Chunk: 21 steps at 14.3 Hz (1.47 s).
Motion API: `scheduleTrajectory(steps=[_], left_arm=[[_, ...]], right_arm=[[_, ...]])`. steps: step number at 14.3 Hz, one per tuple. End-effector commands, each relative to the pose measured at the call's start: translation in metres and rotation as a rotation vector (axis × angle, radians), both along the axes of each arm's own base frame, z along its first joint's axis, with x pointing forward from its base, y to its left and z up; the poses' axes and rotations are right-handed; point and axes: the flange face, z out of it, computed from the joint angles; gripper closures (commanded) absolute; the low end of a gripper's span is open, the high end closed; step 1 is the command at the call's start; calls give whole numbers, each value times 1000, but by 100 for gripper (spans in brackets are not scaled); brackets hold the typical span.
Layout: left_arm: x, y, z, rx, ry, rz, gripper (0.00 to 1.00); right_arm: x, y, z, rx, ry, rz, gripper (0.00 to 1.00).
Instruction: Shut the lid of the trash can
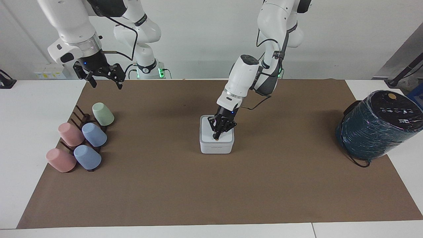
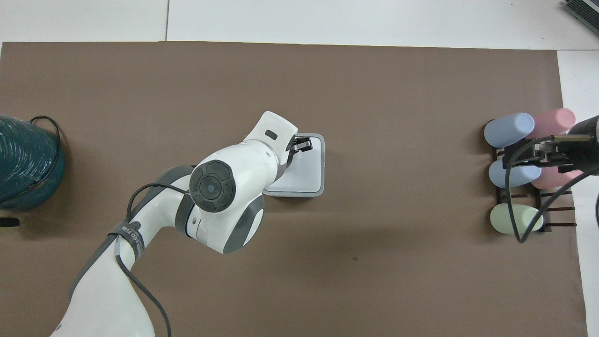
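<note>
The small white trash can (image 1: 216,148) stands mid-mat, and its flat white lid (image 1: 209,132) lies down level on it. None of its contents show. My left gripper (image 1: 216,136) is shut, holds nothing, and its tip rests on the lid by the orange-brown dot (image 1: 216,139). In the overhead view the left gripper (image 2: 303,145) is over the edge of the lid (image 2: 306,171) farthest from the robots. My right gripper (image 1: 105,81) is open and empty. It waits in the air at the right arm's end, over the cup rack in the overhead view (image 2: 538,154).
A dark rack with several pastel cups (image 1: 82,142) lies at the right arm's end of the brown mat (image 1: 211,191). A large dark teal wrapped cylinder (image 1: 376,127) with a black cable stands at the left arm's end.
</note>
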Motion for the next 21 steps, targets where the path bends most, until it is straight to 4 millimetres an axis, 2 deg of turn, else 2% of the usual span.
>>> scheduleTrajectory(steps=[1, 3, 4, 6, 7, 9, 10, 13, 14, 18, 21], left_arm=[[-2, -8, -34, 37, 53, -35, 89], [3, -4, -24, 43, 59, -32, 89], [6, -3, -12, 51, 73, -33, 89], [21, 7, 28, 85, 132, -33, 89], [35, 19, 54, 104, 165, -34, 90], [52, 43, 91, 146, 211, -72, 90], [58, 62, 110, 166, 226, -89, 89], [65, 123, 144, 221, 249, -179, 89], [65, 151, 157, 236, 250, -208, 88], [49, 256, 200, 328, 275, -367, 88], [34, 306, 217, 408, 310, -430, 88]], right_arm=[[-7, -4, 1, -1, -2, 12, 0], [-7, -4, 1, -1, -2, 14, 0], [-7, -4, 1, -1, -2, 14, 0], [-7, -4, 1, -1, -4, 14, 0], [-7, -4, 1, -1, -4, 14, 0], [-7, -4, 1, -1, -2, 12, 0], [-7, -4, 1, -1, -2, 12, 0], [-7, -4, 1, -1, -4, 14, 0], [-7, -4, 0, -1, -1, 14, 0], [-7, -4, 1, -1, -4, 14, 0], [-7, -4, 1, -1, -4, 12, 0]])
